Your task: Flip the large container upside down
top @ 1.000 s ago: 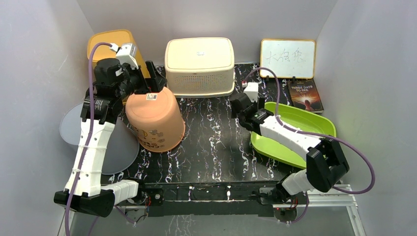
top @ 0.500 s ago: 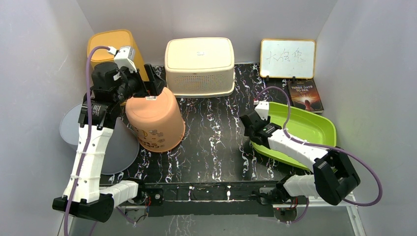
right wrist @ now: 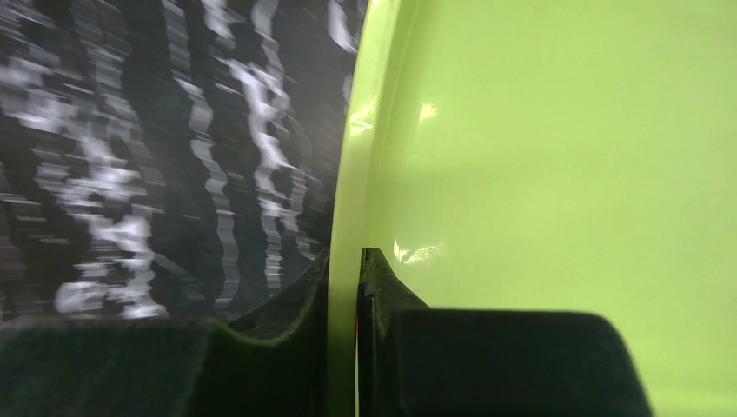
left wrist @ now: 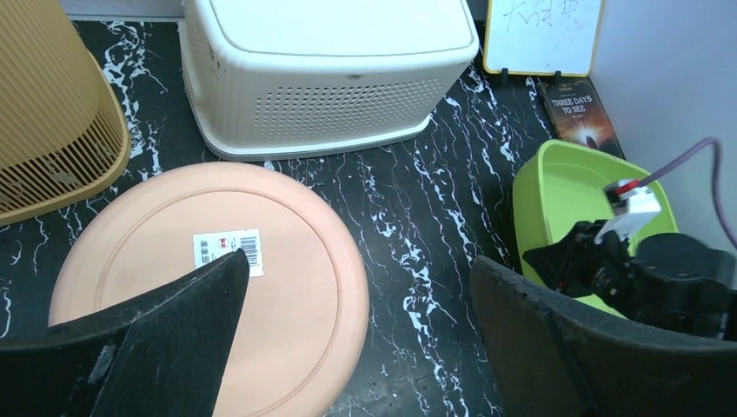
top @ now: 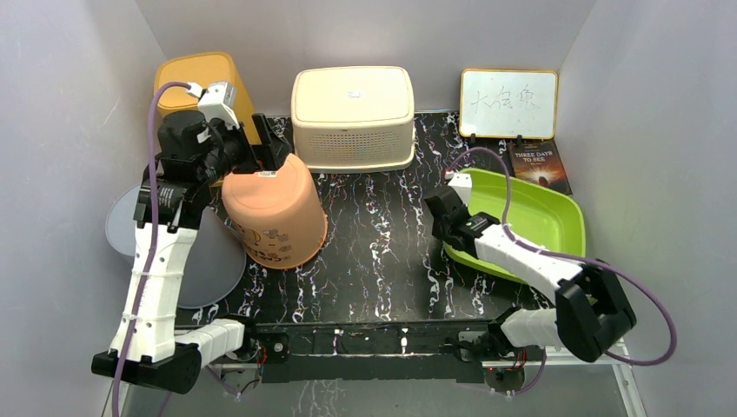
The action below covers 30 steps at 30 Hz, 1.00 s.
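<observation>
A: Where is the green tub (top: 543, 213) sitting?

B: On the right side of the marbled table (top: 382, 252), mouth up, with its far end near the book (top: 541, 169). It is not yet turned over

A: And the right gripper (top: 445, 233)?

B: Clamped on the tub's near-left rim. In the wrist view one finger is outside the wall and one inside, with the thin green edge squeezed between them

A: The other one?

B: The left gripper (left wrist: 358, 269) hangs with its fingers spread wide above the orange bucket (top: 274, 208), which stands bottom-up with its price sticker showing. It is holding nothing

A: How do you expect the tub to handle?

B: It looks like thin moulded plastic, so I'd judge it light and fairly stiff but glossy. The wall may flex a little under a pinch. The sheen suggests it could slip or swivel between the pads once its weight hangs to one side

A: Is the rim the right place to hold?

B: I think so. There is no handle that I can see, and the rim is the only part narrow enough for those fingers. A hold midway along a long side would let it roll over more evenly than one near a corner

A: Main worry?

B: Its broad shape swinging into the nearby book while held from one edge
</observation>
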### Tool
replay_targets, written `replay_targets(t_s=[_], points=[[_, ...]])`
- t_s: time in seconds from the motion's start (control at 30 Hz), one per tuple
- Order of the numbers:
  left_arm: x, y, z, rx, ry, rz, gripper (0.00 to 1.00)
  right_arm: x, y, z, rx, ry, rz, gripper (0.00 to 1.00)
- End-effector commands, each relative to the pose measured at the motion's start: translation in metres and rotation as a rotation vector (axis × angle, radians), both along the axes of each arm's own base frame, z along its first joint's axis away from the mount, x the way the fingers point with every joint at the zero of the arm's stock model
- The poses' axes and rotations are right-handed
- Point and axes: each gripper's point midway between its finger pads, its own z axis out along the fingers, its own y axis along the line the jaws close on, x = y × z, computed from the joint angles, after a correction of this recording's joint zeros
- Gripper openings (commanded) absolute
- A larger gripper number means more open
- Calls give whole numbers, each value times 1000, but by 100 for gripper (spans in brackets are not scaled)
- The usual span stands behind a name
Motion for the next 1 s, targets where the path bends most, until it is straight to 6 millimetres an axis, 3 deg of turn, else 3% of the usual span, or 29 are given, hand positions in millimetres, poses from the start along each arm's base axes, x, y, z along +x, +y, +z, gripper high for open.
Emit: replay_targets(t_s=[0.0, 0.1, 0.17, 0.33, 0.53, 0.67, 0.77, 0.97], points=[[-13, 6, 34, 1, -68, 16, 98, 48, 68, 153, 438, -392, 87, 0], [-17, 8, 48, 3, -89, 22, 98, 51, 94, 234, 673, -536, 142, 0], [-21, 8, 58, -1, -106, 21, 98, 48, 106, 275, 839, -617, 171, 0], [-29, 9, 71, -13, -127, 21, 98, 26, 122, 350, 1258, -780, 257, 0], [-35, 13, 82, -1, -140, 32, 98, 4, 119, 383, 1565, -878, 314, 0], [-35, 13, 85, -2, -150, 34, 98, -15, 97, 380, 1787, -916, 278, 0], [-31, 12, 82, -1, -138, 30, 98, -22, 95, 371, 1886, -862, 275, 0], [-28, 9, 82, -6, -133, 18, 98, -39, 93, 380, 1978, -811, 280, 0]])
